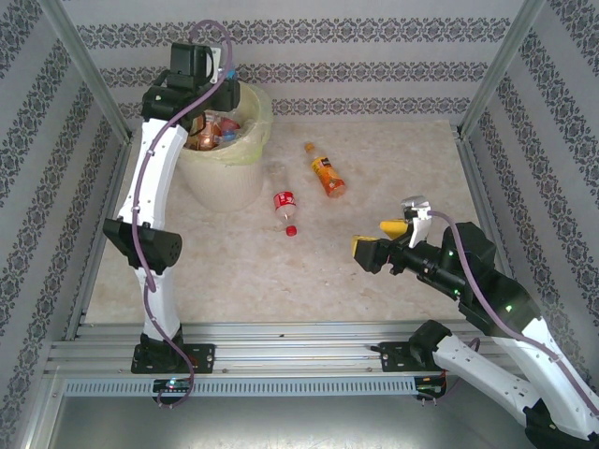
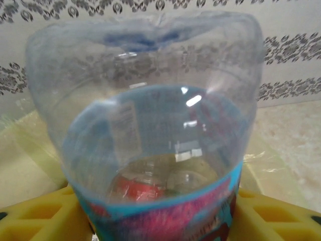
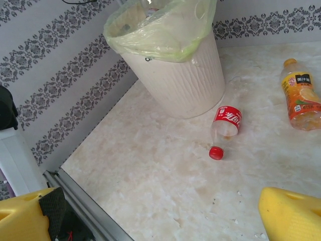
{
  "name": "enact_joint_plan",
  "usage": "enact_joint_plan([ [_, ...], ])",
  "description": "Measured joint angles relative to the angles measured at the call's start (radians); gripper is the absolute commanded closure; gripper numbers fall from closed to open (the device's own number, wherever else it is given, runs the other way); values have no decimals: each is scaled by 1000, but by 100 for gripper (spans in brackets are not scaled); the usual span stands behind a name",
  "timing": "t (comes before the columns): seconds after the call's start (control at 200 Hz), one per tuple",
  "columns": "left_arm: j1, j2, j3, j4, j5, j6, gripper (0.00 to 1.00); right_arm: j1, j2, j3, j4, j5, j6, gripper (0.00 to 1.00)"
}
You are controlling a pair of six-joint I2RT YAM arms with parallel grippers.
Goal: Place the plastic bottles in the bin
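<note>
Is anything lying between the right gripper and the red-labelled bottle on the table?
Nothing visible: just bare table separates the open right gripper from the red-labelled bottle; the bin stands beyond it.

The bin (image 1: 227, 180), a ribbed white bucket lined with a pale yellow-green bag, stands upright at the tabletop's far left with several bottles (image 1: 210, 132) inside. Just beside it lies a clear red-labelled bottle (image 1: 284, 203) (red cap toward the near edge). An orange bottle (image 1: 328, 174) lies further right. A blue-labelled bottle (image 2: 150, 150) sits in the left pincer (image 2: 160, 221) above the bin.
</note>
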Motion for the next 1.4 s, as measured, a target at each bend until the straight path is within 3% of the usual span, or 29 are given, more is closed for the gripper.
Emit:
enact_joint_plan([
  [0.23, 0, 10, 0, -37, 8, 9, 8, 0, 26, 0, 1, 3, 0, 2],
  [0.325, 0, 10, 0, -45, 24, 2, 3, 0, 35, 0, 2, 3, 0, 2],
  [0.545, 0, -23, -10, -50, 85, -29, 0, 0, 41, -3, 2, 23, 0, 2],
  [0.689, 0, -127, -94, -46, 150, -61, 0, 0, 70, -4, 1, 68, 0, 2],
  [0.854, 0, -341, -362, 61, 302, -120, 0, -7, 127, -5, 3, 114, -5, 2],
  [1.109, -30, -665, -970, 417, 535, -256, 0, -83, 302, -5, 37, 106, -46, 2],
  [1.404, -141, -726, -1419, 802, 698, -396, 0, -209, 577, -5, 146, 64, -114, 2],
])
